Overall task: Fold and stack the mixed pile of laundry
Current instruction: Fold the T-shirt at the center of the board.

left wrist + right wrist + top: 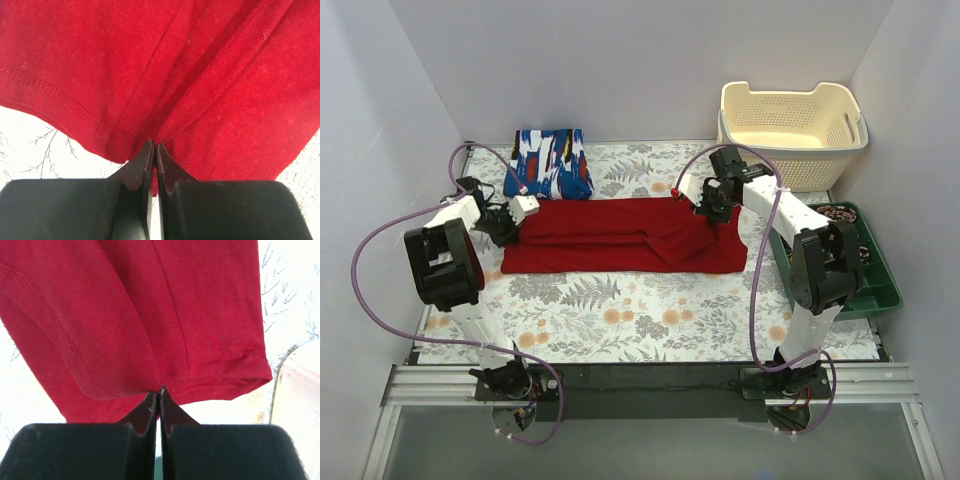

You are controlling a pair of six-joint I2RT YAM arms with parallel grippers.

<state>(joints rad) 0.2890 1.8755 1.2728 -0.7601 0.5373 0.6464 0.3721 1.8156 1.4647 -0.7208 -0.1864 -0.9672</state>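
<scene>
The plain deep red garment (620, 235) lies stretched wide across the middle of the table, folded lengthwise. My left gripper (508, 228) is shut on its left edge; in the left wrist view the red cloth (200, 75) is pinched between the closed tips (154, 150). My right gripper (708, 205) is shut on its right end; in the right wrist view the cloth (150, 315) bunches at the closed tips (160, 392). The blue printed garment (550, 163) lies folded at the back left, apart from both grippers.
A cream perforated basket (790, 130) stands at the back right. A green tray (865, 270) with coiled items sits at the right edge beside the right arm. The fern-print table cover (620, 310) shows in front of the red garment.
</scene>
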